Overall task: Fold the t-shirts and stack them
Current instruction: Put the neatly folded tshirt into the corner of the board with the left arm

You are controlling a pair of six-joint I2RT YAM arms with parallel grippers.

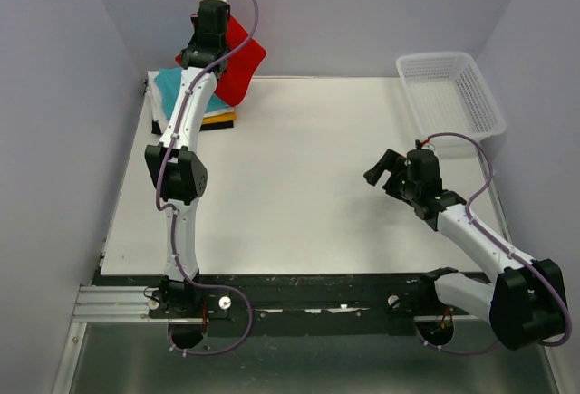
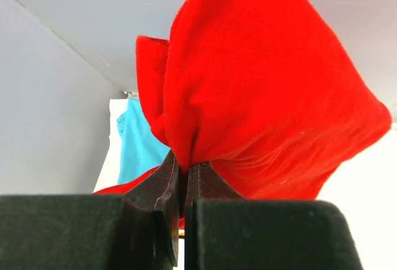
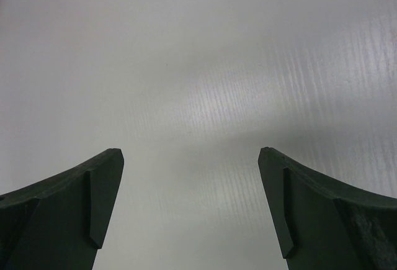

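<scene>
White table (image 1: pixel 299 186): folded stack at far left, teal cloth tee (image 1: pixel 177 86) on top with orange and black edges under it, so that part looks done. Bright red cloth t-shirt (image 1: pixel 243 61) hangs bunched over the stack's far side, pinched in the closed left claw (image 2: pixel 183 171); I'd say placing it is what's left. Right claw (image 3: pixel 191 202) is open and empty over the table at right.

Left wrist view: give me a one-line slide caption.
Left gripper shut on a bunched fold of the red t-shirt, teal shirt visible behind.
</scene>
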